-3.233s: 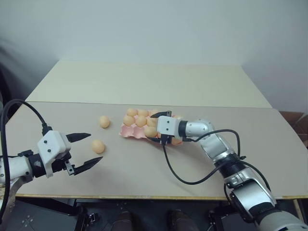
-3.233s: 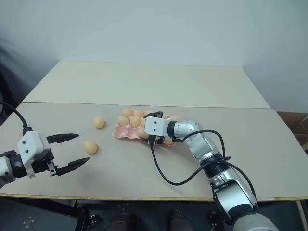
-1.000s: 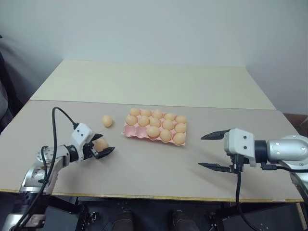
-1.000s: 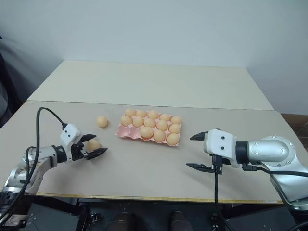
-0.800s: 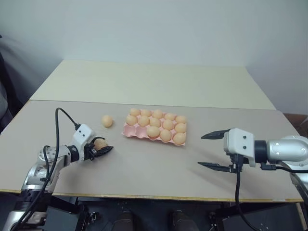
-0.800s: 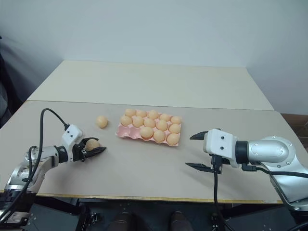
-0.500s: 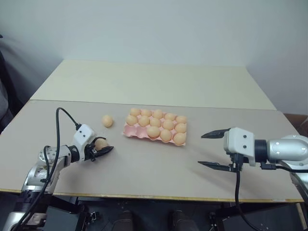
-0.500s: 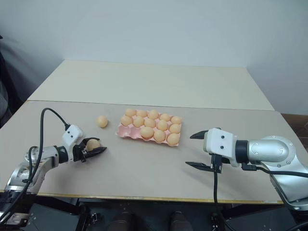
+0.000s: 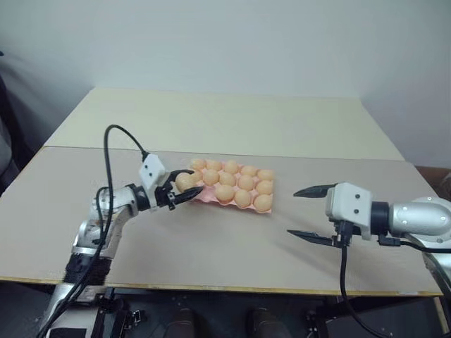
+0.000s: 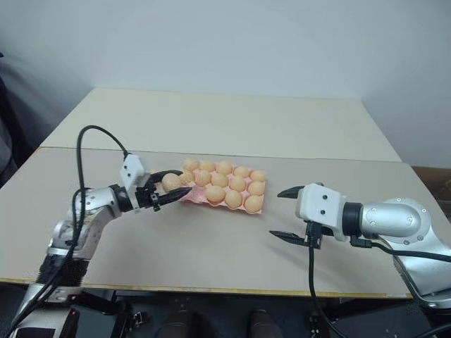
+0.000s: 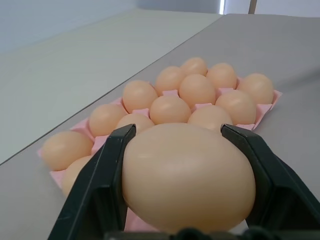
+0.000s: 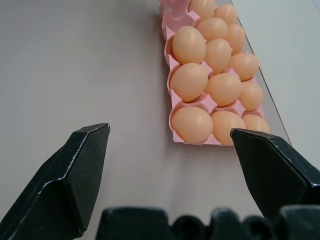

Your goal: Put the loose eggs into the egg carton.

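My left gripper (image 9: 184, 189) is closed around an egg (image 9: 184, 182) at the egg carton (image 9: 227, 189)'s 9 o'clock edge; most cups are filled. My right gripper (image 9: 304, 213) hangs wide open, empty, over the counter (image 9: 211, 246).

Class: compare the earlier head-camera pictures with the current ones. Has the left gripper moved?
Yes. The left gripper, shut on an egg, has travelled from bare table to the near left corner of the egg carton.
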`<action>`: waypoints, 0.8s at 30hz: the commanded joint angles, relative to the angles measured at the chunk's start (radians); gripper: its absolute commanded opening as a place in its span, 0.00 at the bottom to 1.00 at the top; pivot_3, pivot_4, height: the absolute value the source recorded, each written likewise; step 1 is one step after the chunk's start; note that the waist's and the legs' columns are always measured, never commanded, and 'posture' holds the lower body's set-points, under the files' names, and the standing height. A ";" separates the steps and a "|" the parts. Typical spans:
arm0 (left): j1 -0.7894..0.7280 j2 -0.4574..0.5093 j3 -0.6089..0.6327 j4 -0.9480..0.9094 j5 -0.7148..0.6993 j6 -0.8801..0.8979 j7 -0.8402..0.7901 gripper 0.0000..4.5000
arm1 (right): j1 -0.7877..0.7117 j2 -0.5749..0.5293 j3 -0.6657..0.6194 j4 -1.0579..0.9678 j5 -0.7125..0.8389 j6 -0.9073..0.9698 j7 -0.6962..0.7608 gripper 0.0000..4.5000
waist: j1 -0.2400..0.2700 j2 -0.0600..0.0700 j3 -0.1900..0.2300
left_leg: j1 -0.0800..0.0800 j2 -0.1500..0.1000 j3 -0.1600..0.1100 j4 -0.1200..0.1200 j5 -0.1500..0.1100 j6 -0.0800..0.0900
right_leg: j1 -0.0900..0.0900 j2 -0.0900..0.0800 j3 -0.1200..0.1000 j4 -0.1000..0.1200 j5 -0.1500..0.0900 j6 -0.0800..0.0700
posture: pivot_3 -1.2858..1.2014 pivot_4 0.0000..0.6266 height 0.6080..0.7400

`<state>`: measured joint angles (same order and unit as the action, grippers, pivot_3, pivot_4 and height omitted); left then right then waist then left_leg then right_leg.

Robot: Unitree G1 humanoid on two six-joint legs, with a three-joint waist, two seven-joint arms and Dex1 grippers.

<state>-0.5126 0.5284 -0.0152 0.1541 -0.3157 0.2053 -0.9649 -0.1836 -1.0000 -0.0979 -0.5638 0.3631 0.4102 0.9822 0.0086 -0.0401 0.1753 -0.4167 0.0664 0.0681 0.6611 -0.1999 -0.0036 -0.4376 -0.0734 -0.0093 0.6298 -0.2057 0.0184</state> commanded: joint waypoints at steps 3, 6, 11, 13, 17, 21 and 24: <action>-0.095 -0.048 -0.017 0.139 0.024 -0.110 -0.042 0.56 | 0.031 0.005 -0.052 -0.075 -0.003 0.032 -0.056 1.00 | 0.004 0.000 0.000 | 0.000 0.000 0.000 0.000 0.000 0.000 | 0.000 0.000 -0.001 0.000 0.000 0.000 | 0.52 0.24 1.00; -0.127 -0.075 -0.014 0.193 0.012 -0.141 -0.074 0.56 | 0.049 0.003 -0.064 -0.093 -0.001 0.044 -0.072 1.00 | 0.004 0.000 0.000 | 0.000 -0.001 0.000 0.000 0.000 0.000 | 0.001 -0.001 0.000 0.000 0.000 0.001 | 0.52 0.24 1.00; -0.166 -0.120 -0.015 0.292 0.036 -0.212 -0.074 0.78 | 0.065 0.003 -0.070 -0.106 -0.005 0.052 -0.090 1.00 | 0.003 0.000 0.000 | -0.001 -0.001 -0.001 0.000 0.000 0.000 | 0.000 -0.001 -0.001 -0.001 0.000 0.001 | 0.52 0.24 1.00; -0.190 -0.145 -0.006 0.346 0.042 -0.242 -0.051 0.92 | 0.066 0.004 -0.070 -0.106 -0.006 0.054 -0.095 1.00 | 0.004 -0.001 0.000 | -0.001 -0.001 -0.001 0.000 0.000 0.000 | 0.000 -0.001 -0.001 -0.001 0.001 0.001 | 0.52 0.24 1.00; -0.202 -0.141 -0.005 0.368 0.074 -0.280 -0.033 0.99 | 0.063 0.004 -0.067 -0.105 -0.005 0.053 -0.097 1.00 | 0.001 -0.001 0.000 | -0.001 -0.001 -0.001 0.001 0.000 0.000 | 0.000 0.000 0.000 -0.001 0.001 0.001 | 0.52 0.24 1.00; -0.172 -0.102 0.022 0.309 0.044 -0.260 -0.061 0.99 | 0.067 0.002 -0.068 -0.106 -0.005 0.051 -0.097 1.00 | 0.001 -0.001 0.000 | -0.001 -0.001 -0.001 0.001 0.000 0.000 | 0.000 0.000 -0.001 -0.001 0.001 0.001 | 0.52 0.24 1.00; -0.118 -0.040 0.051 0.221 0.020 -0.216 -0.083 0.99 | 0.070 -0.001 -0.069 -0.105 -0.004 0.048 -0.092 1.00 | -0.003 -0.001 0.000 | -0.001 -0.001 -0.001 0.001 0.000 0.000 | 0.000 0.000 0.000 -0.001 0.001 0.001 | 0.52 0.24 1.00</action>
<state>-0.6428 0.4631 0.0042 0.4355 -0.2745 -0.0273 -1.0378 -0.1100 -0.9956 -0.1350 -0.6415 0.3582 0.4619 0.8923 0.0056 -0.0407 0.1749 -0.4180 0.0661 0.0668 0.6618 -0.1998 -0.0035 -0.4375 -0.0736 -0.0097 0.6292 -0.2050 0.0196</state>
